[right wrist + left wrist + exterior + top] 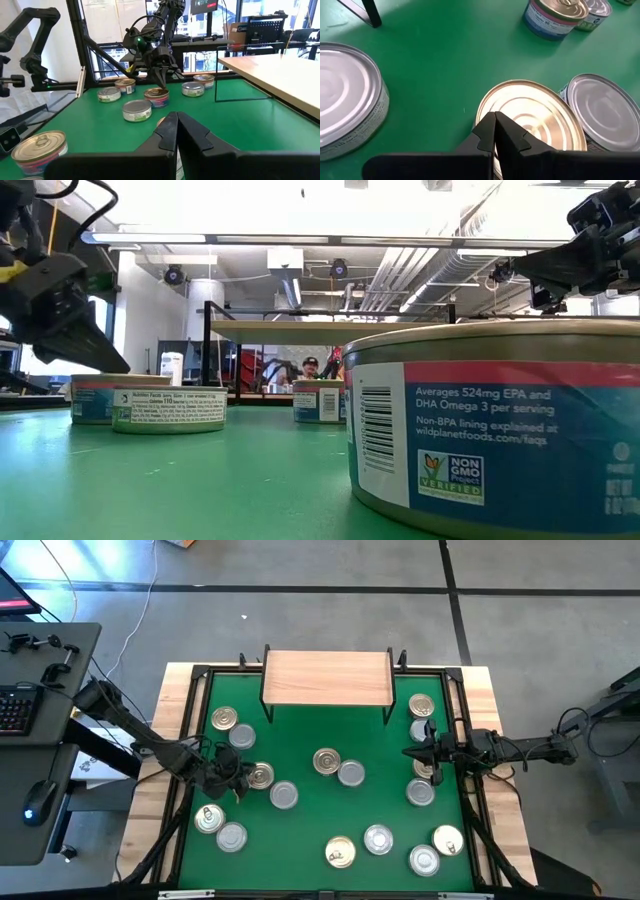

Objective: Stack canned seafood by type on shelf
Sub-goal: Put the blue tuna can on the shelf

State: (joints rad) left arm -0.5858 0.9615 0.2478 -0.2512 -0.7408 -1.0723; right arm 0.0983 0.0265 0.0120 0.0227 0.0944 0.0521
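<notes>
The room is a workshop with a grey concrete floor (330, 630) crossed by dark lines, and exposed ducts and strip lights overhead in the low view. A green-topped table (300, 840) with a pale wood border fills the middle, and a dark desk (45, 740) carrying a keyboard and mouse stands off its left edge. The shelf (327, 678), a light-wood board on thin black legs, stands bare at the middle of the table's far edge. The canned seafood (338, 852) lies scattered over the green: a few tins near the left edge, a pair at the centre, a column along the right edge and several by the near edge, with both gold and silver lids among them. The left gripper (240, 776) sits near the left edge, its fingers pressed together above a gold-lidded tin (535, 117) that touches a silver-lidded one (600, 110). The right gripper (413, 753) hangs by the right-edge column, fingers likewise closed on nothing. A person (311, 367) shows far behind the table.
</notes>
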